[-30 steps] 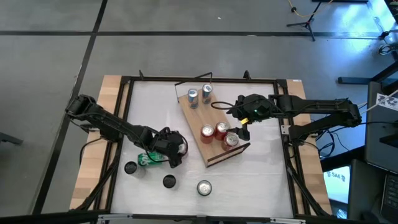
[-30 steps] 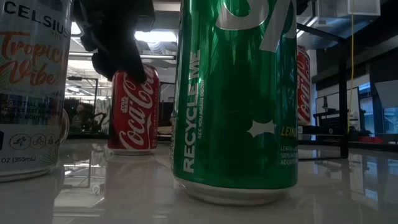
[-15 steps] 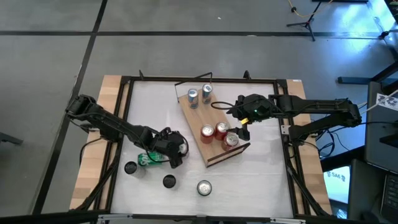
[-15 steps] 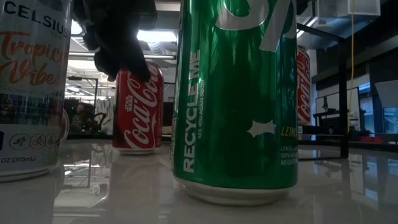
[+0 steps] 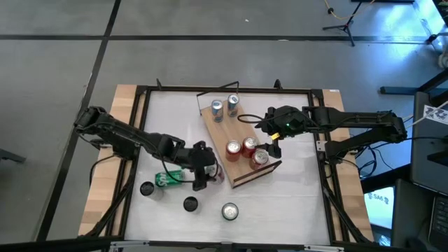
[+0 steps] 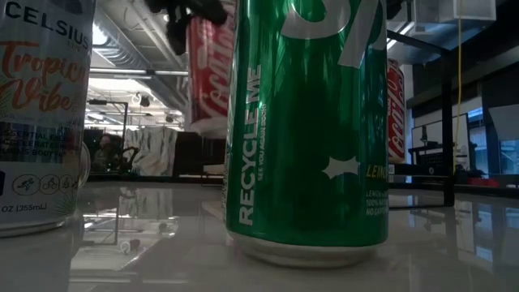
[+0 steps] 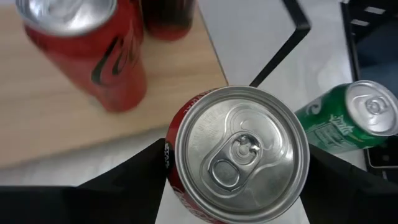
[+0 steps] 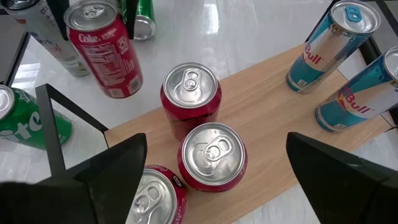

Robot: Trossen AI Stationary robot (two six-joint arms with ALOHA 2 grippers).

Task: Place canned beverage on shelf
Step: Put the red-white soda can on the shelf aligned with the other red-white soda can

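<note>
The shelf (image 5: 241, 143) is a light-wood board lying on the table, with a dark rim at its near right end and a wire frame at its far end. Three red cans (image 8: 211, 155) and two blue-silver cans (image 5: 224, 107) stand on it. My left gripper (image 5: 204, 170) is shut on a red cola can (image 7: 239, 155) just off the board's near left edge. The can also shows in the low view (image 6: 207, 65). My right gripper (image 5: 273, 147) is open and empty above the red cans on the board. My left gripper pinches the red can's side wall (image 7: 171, 162) between its two fingers, just below the top rim, on opposite sides. The fingers come from above, pointing down. The can hangs roughly upright, top up, lifted clear of the table (image 6: 199, 122).
A green can (image 5: 168, 179) lies on its side left of my left gripper. A tall green Sprite can (image 6: 308, 122) and a white Celsius can (image 6: 40, 113) stand near the front edge. Two dark cans (image 5: 190, 204) stand on the near left of the table.
My left gripper has risen and gone toward the table's right, toward the shelf, with the red can. The can stood on the table and now hangs clear above it. The lying green can has stayed in place.
</note>
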